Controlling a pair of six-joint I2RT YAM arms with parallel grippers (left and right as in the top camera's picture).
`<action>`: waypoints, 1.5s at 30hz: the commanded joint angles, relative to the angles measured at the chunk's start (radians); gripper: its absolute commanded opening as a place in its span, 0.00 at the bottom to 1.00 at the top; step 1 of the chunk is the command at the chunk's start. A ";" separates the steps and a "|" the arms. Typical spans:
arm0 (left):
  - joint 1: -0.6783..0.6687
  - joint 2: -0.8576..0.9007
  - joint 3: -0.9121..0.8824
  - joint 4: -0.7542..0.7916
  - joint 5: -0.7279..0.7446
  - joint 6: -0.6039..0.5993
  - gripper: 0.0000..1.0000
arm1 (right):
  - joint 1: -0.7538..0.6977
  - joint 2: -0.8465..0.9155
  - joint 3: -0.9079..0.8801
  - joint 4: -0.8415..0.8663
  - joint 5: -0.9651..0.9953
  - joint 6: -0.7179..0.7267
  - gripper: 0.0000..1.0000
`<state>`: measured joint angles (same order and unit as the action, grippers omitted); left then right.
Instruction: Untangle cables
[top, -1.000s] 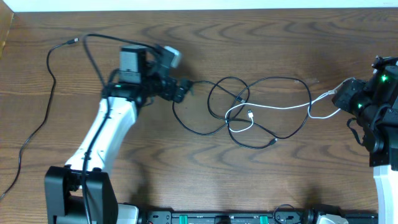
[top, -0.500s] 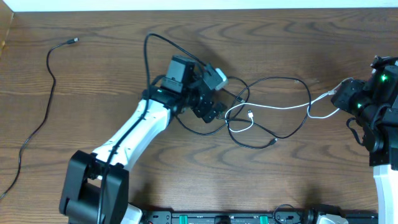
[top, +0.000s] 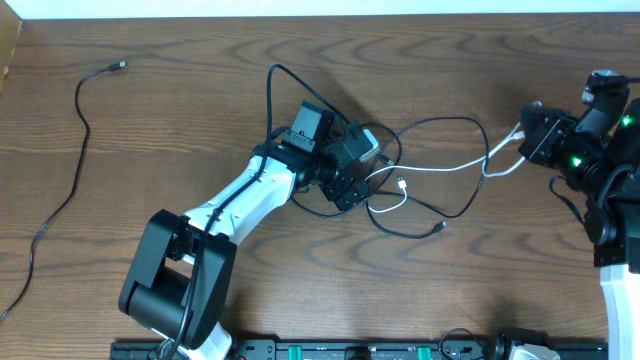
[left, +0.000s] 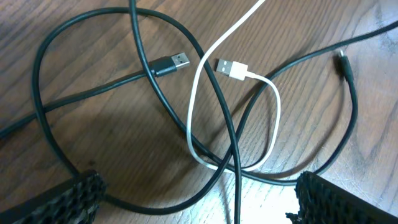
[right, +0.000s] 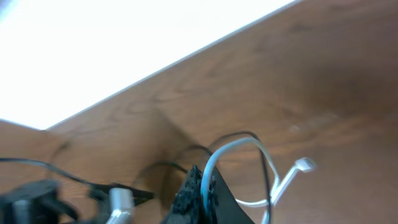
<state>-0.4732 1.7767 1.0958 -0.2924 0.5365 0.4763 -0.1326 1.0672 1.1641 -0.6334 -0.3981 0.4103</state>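
Observation:
A tangle of black cables (top: 440, 122) and one white cable (top: 450, 168) lies at the table's middle. My left gripper (top: 348, 190) is open, low over the tangle's left side. In the left wrist view its pads (left: 199, 208) straddle a black cable (left: 149, 81); the white cable (left: 190, 118) loops just ahead, its USB plug (left: 231, 67) beside a black USB plug (left: 171, 62). My right gripper (top: 525, 135) is shut on the white cable's right end, seen pinched between its fingers (right: 205, 186); the white cable's small plug (right: 303, 165) hangs free.
A separate black cable (top: 80, 115) snakes along the table's far left side, its plug (top: 119, 65) near the back. The table's back edge runs along the top. A rail with connectors (top: 350, 350) lines the front edge.
My left arm swung right from the table's left and came down over the tangle. My right gripper lifted and moved back-left, pulling the white cable's right end with it.

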 joint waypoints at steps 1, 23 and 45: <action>0.000 0.014 -0.001 -0.005 -0.002 0.018 0.98 | -0.003 0.001 0.005 0.060 -0.158 0.058 0.01; 0.000 0.014 -0.001 -0.006 -0.002 0.017 0.99 | -0.004 0.001 0.005 0.784 -0.401 0.506 0.01; 0.000 0.014 -0.001 -0.010 -0.002 0.017 0.99 | -0.031 0.004 0.005 1.061 0.232 0.581 0.01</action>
<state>-0.4732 1.7775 1.0958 -0.2951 0.5362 0.4763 -0.1474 1.0725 1.1599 0.4465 -0.2581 1.0405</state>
